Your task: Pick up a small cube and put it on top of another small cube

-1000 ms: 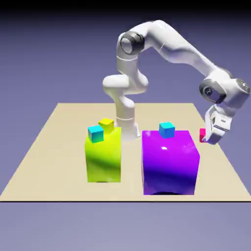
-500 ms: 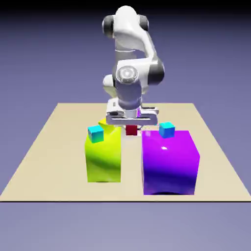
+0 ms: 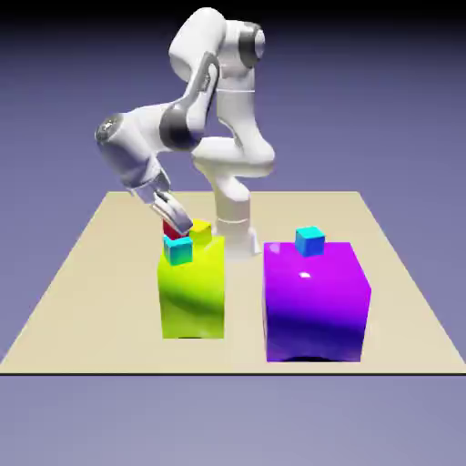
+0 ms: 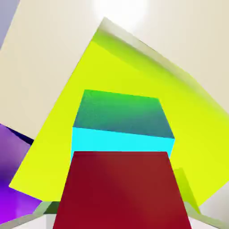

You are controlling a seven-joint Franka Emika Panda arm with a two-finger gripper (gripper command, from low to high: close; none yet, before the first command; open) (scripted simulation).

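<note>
Cube (image 4: 120,190), red and equal-sided so no long axis, sits square at six o'clock in my hand view, one flat face toward me, a finger showing at each side. Whether I clamp it or stand wide I cannot tell. From outside, my gripper (image 3: 179,227) hangs over the cyan cube (image 3: 178,249) on the yellow-green block (image 3: 192,289), red cube just above it.

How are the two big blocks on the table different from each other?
The yellow-green block is narrower than the purple block and stands at the exterior view's left, the purple one at its right. The yellow-green block carries a cyan and a yellow small cube, the purple block only a cyan one. Both are glossy and stand upright on the table.
</note>
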